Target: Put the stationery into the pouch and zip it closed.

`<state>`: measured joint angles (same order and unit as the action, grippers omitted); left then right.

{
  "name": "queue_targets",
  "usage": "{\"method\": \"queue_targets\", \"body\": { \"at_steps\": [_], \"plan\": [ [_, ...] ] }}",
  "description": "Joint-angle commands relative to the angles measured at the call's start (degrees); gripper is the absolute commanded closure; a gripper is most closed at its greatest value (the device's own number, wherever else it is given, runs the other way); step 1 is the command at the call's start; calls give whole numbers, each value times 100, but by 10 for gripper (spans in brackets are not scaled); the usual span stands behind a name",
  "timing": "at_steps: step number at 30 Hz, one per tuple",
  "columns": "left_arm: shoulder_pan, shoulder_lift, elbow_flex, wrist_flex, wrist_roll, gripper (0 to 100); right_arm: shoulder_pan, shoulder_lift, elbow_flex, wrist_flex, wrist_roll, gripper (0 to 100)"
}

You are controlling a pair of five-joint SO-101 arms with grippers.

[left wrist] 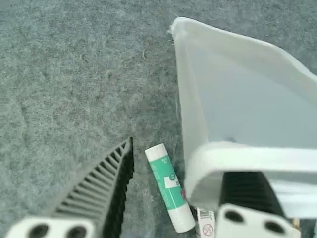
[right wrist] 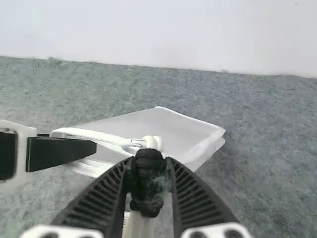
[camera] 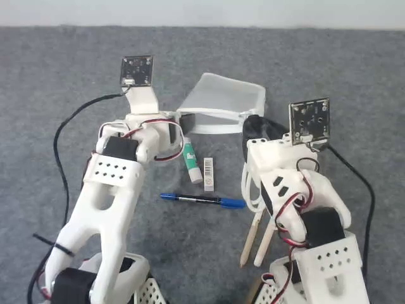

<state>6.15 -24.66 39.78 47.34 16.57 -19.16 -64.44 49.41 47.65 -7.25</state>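
Nearest, at the lower right of the high view, two pale pencils [camera: 254, 235] lie side by side on the grey mat [camera: 76, 76], partly under the right arm. Just above them a blue pen [camera: 202, 199] lies crosswise in the middle of the frame. Beyond it a small white block [camera: 209, 174] and a green-and-white glue stick [camera: 190, 158] lie next to each other, just short of the pouch. None of the stationery is inside, so filling has not begun. Farther up, at the upper centre, the translucent white pouch [camera: 228, 101] lies with its mouth facing the items. The left gripper [left wrist: 183, 163] is spread wide, one ribbed jaw out over the mat and the other tucked under the pouch's thick rim, with the glue stick lying between them. That looks like a way of propping the mouth agape. At the pouch's other end the right gripper [right wrist: 148, 162] is clamped on the dark zip pull [right wrist: 147, 186] below its white knot — likely pinning that end so the opening stays taut, and ready to draw the zip once the things are in
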Motion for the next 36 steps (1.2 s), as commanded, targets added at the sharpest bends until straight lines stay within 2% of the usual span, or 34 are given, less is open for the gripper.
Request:
{"method": "queue_targets", "body": {
  "at_steps": [1,5,15,18,23,28,36],
  "plan": [
    [123,-255,-66,-360,53,728,-180,-189,-211,48,26,992],
    [132,-255,163,-835,53,764,-224,-233,-211,127,26,992],
    [114,-255,163,-835,-264,993,-207,-189,-229,127,62,991],
    [105,-255,119,-624,-273,991,-180,-189,-237,154,70,972],
    [97,-273,-259,79,-255,991,-189,-171,-378,514,79,866],
    [-114,-308,-664,695,-167,991,-180,110,-897,1147,70,864],
    [-615,-316,-813,888,-53,991,-171,1429,-1714,1886,44,861]
  ]
}}
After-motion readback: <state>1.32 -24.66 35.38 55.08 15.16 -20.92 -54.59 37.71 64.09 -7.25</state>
